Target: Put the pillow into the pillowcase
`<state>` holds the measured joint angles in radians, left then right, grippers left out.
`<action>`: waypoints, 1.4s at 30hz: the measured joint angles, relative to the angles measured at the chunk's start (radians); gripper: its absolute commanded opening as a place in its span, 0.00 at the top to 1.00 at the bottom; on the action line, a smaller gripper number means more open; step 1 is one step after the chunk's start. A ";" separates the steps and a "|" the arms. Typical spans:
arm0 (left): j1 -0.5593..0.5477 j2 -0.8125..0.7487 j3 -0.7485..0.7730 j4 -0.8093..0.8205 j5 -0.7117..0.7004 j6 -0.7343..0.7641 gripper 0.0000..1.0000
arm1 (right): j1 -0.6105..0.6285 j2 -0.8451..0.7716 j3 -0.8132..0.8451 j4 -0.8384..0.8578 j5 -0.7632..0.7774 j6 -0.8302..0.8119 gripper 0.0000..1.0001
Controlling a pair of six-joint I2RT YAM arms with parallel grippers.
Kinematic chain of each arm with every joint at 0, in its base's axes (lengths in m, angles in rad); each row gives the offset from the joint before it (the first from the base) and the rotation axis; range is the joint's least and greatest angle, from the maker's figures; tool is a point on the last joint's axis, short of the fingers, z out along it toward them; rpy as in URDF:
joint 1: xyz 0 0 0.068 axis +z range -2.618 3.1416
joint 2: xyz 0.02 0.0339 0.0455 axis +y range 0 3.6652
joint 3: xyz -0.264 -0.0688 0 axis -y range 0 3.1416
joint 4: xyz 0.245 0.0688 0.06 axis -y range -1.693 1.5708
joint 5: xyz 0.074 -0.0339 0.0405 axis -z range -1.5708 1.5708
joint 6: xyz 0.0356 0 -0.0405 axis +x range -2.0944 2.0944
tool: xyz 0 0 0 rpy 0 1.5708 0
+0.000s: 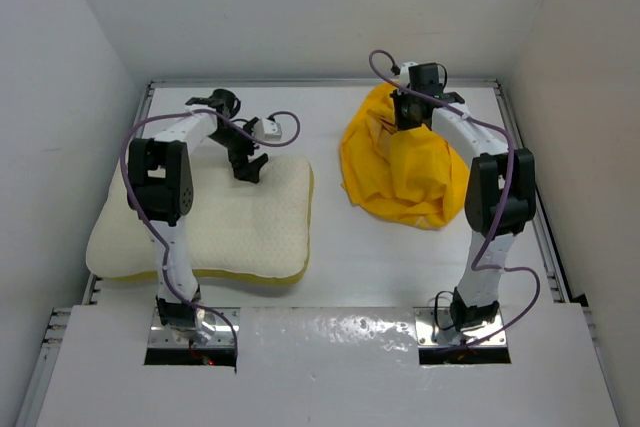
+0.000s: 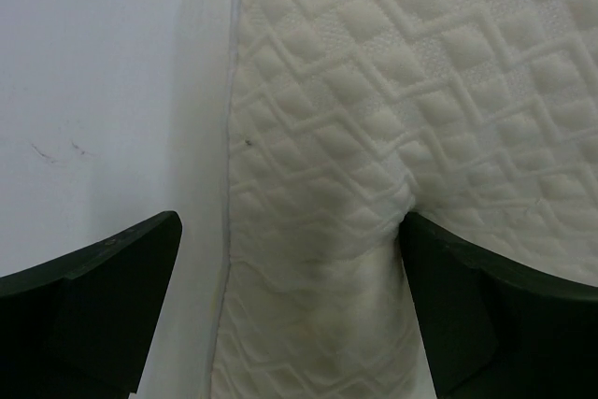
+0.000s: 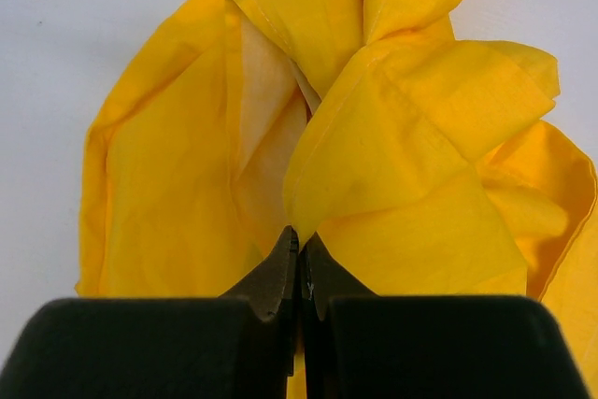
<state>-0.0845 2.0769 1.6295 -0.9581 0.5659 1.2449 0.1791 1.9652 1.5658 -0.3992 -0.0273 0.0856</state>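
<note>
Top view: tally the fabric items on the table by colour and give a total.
Cream-white: 1, the pillow
Yellow: 1, the pillowcase
Total: 2

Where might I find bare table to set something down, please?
Bare table runs between the pillow and the pillowcase, reaching the far edge and the near edge. The left side is crowded by the pillow, the right by the bunched pillowcase pinched in the right hand.
</note>
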 measured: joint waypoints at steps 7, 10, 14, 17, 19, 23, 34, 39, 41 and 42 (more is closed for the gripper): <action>-0.008 0.008 -0.019 -0.003 0.007 -0.012 1.00 | 0.000 0.000 0.000 0.000 -0.005 -0.011 1.00; -0.009 0.004 -0.038 -0.010 0.030 -0.037 1.00 | 0.001 0.000 0.011 -0.010 -0.023 -0.023 1.00; -0.012 0.006 0.061 -0.016 0.059 -0.186 1.00 | 0.029 0.018 0.088 -0.046 -0.059 -0.092 1.00; -0.037 0.021 0.241 0.007 0.063 -0.250 1.00 | 0.094 0.034 0.151 -0.060 -0.137 -0.165 1.00; -0.071 0.021 0.346 0.054 0.071 -0.260 1.00 | 0.134 0.037 0.179 -0.058 -0.215 -0.177 1.00; -0.146 0.010 0.385 0.158 0.077 -0.282 1.00 | 0.170 0.038 0.218 -0.052 -0.348 -0.185 1.00; -0.203 0.037 0.309 0.132 0.147 -0.231 1.00 | 0.144 0.064 0.276 -0.037 -0.373 -0.143 1.00; -0.224 0.037 0.286 0.158 0.156 -0.258 1.00 | 0.140 0.110 0.367 -0.021 -0.346 -0.139 1.00; -0.233 0.037 0.254 0.228 0.136 -0.322 1.00 | 0.151 0.109 0.361 -0.017 -0.347 -0.144 1.00; -0.238 0.038 0.234 0.272 0.114 -0.369 1.00 | 0.161 0.109 0.354 -0.019 -0.348 -0.148 1.00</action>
<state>-0.3225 2.1151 1.8633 -0.6861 0.6804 0.8761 0.3401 2.0747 1.9198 -0.4183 -0.3748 -0.0624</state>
